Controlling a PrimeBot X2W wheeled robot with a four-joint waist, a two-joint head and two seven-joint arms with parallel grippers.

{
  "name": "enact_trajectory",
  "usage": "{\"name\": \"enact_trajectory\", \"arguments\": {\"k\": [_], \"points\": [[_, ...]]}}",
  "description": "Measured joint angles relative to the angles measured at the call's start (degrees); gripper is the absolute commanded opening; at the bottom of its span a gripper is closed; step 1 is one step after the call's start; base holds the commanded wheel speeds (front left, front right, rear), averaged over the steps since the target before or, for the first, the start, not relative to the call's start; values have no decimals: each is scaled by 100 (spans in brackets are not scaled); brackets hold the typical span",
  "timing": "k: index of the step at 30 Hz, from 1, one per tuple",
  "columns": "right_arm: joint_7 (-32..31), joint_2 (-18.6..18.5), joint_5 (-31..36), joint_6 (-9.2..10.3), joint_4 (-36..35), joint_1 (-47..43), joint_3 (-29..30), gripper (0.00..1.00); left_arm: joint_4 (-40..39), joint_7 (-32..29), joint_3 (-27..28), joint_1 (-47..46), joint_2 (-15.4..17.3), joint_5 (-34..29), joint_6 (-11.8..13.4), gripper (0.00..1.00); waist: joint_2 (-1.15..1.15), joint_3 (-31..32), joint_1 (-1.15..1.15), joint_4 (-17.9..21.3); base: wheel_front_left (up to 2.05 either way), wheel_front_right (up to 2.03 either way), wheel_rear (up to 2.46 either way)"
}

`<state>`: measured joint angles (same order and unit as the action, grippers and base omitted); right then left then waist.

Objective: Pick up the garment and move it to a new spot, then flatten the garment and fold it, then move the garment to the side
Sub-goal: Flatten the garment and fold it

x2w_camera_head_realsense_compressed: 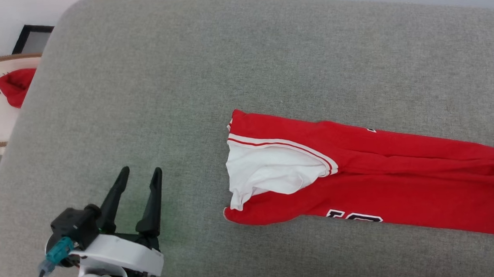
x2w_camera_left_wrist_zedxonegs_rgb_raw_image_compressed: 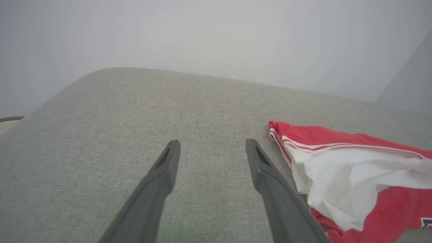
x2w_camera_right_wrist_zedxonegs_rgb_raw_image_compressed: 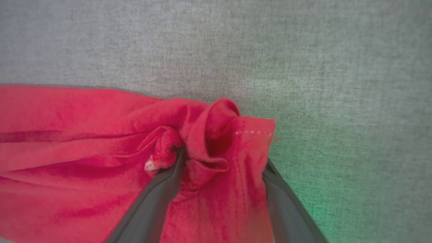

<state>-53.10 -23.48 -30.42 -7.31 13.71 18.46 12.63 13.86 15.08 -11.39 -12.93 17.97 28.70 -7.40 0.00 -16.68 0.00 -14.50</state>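
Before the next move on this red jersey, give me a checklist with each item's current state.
1. Left gripper open and clear of cloth: ok.
2. Right gripper clamped on the jersey: not ok; the jaws stand wide, with red fabric bunched between the fingers.
3. Jersey lying flat: not ok; it is doubled into a long strip and the white sleeve is rumpled.
4. Bare grey cushion beside it for spreading: ok.
5. Black lettering facing up: only in part; most of it is hidden in the folds.
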Motion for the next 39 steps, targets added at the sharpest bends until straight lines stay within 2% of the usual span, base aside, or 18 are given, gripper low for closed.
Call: {"name": "enact_trajectory", "arguments": {"k": [3, 4, 6, 9, 16, 21, 27, 32, 35, 39], "points": [[-62, -10, 35, 3, -25, -2, -13, 100, -3, 1, -9, -7, -19, 4, 0, 100, 0, -10, 0, -26, 0, 0, 0], [-66, -9, 45, 3, -37, -9, -12, 59, -3, 1, -9, -7, -20, 7, 0, 100, 0, -6, 0, -28, 0, 0, 0], [-70, 1, 80, 3, -63, -23, -19, 0, -8, 1, -2, -7, -20, 23, 0, 100, 0, -2, 0, -23, 0, 0, 0], [-77, 69, 67, 0, -114, -38, -22, 0, -15, 1, 14, -7, -24, 31, 0, 100, 0, 10, 0, 6, 0, 0, 0], [339, 231, -57, -24, -121, -16, 129, 0, -107, 1, 126, 32, -1, 40, 0, 100, 0, 22, 0, 188, 0, 0, 0], [645, 201, -36, -23, -71, 9, 566, 0, -203, 1, 253, 135, 54, 40, 0, 100, 0, 14, 0, 394, 0, 0, 0], [987, -271, 96, -22, 89, -2, 1168, 0, -350, 1, 357, 159, 137, 40, 0, 100, 0, -36, 0, 623, 0, 0, 0], [1404, -801, 250, -21, 606, 67, 1737, 0, -409, 1, 382, 158, 159, 38, 0, 100, 0, -124, 0, 754, 0, 0, 0], [1569, -958, 297, -21, 843, 135, 1828, 0, -409, 1, 348, 155, 183, 38, 0, 100, 0, -157, 0, 795, 0, 0, 0], [1637, -945, 245, -21, 966, 214, 1626, 0, -368, 1, 345, 156, 186, 36, 0, 100, 0, -117, 0, 835, 0, 0, 0]]}}
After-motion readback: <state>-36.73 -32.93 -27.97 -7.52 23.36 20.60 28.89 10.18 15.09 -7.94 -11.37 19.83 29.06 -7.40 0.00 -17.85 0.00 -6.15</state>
